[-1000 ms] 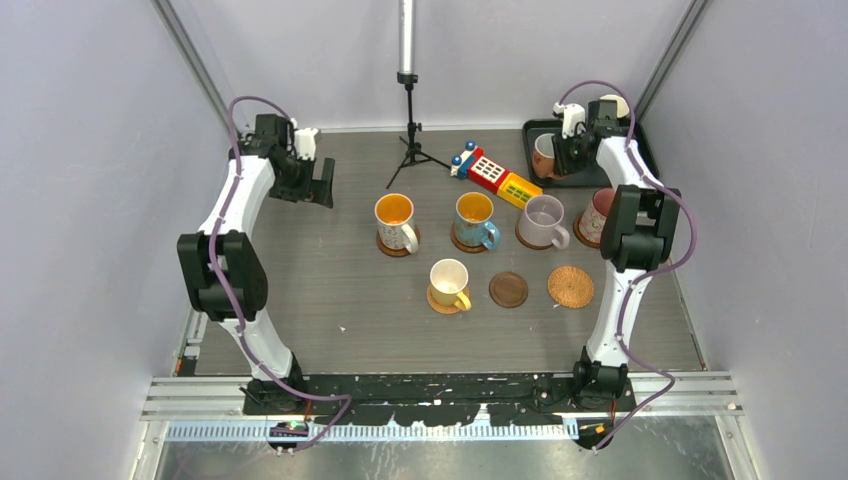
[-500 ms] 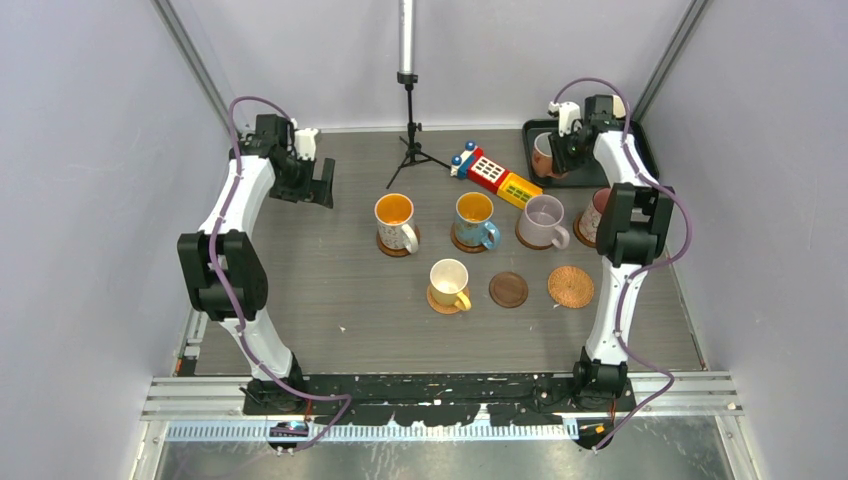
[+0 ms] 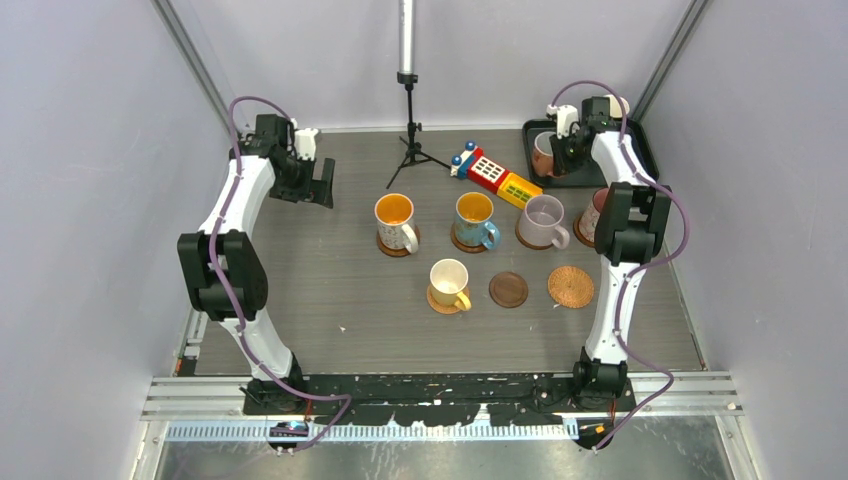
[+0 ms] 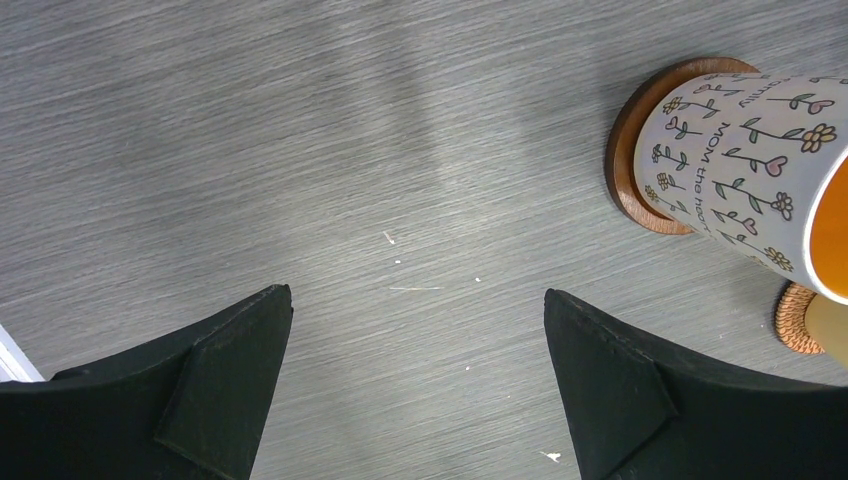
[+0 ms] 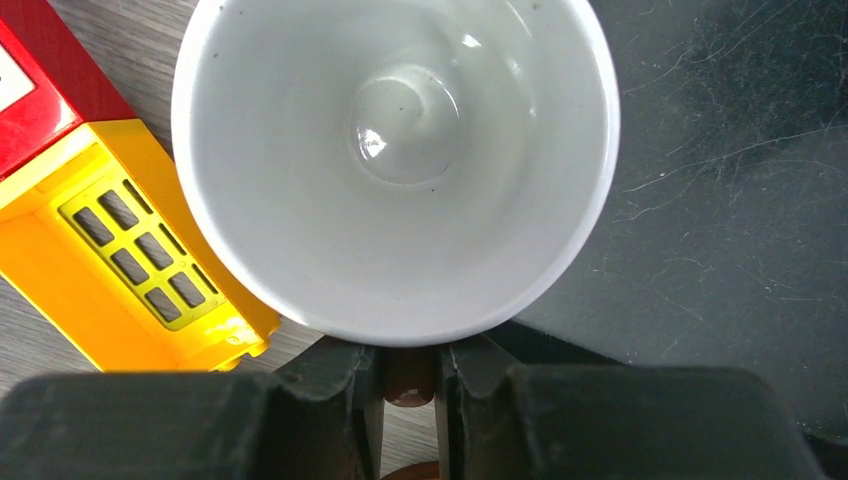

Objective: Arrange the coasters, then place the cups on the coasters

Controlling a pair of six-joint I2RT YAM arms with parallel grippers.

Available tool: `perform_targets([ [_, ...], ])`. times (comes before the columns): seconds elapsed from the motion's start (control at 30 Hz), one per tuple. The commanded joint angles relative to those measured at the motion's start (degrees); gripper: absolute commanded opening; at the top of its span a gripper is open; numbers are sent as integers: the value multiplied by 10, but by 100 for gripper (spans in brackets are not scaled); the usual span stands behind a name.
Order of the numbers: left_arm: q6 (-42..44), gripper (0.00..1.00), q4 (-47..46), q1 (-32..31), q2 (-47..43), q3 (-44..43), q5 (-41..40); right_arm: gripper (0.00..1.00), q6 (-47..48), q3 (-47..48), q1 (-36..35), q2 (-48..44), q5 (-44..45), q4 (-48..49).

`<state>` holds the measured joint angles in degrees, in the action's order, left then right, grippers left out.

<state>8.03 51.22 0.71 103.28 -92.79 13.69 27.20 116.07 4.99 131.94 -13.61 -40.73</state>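
Right wrist view shows you the right gripper point(image 5: 410, 372) pinched tight on the handle point(image 5: 409, 388) of the pink cup point(image 5: 400, 150). The cup is white inside and sits at the black tray point(image 5: 720, 200) edge, just beside the toy block point(image 5: 110, 250). Your left gripper point(image 4: 415, 330) hangs wide open over the table point(image 4: 300, 150), holding nothing, near the flowered mug point(image 4: 740, 170) on its wooden coaster point(image 4: 630, 150).

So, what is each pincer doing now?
Left pincer: open, holding nothing.
Right pincer: closed on the handle of the pink ceramic mug with white inside.
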Motion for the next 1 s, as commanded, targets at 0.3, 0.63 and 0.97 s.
perform_targets([
  [0.3,-15,100,-21,-2,-31,-4,21,0,-85,-38,-2,-158,-43,145],
  [0.63,-31,100,-48,-2,-64,37,40,0,-134,-205,-2,-352,-162,229],
  [0.97,-44,100,-70,-2,-111,91,57,0,-188,-491,-2,-622,-273,288],
])
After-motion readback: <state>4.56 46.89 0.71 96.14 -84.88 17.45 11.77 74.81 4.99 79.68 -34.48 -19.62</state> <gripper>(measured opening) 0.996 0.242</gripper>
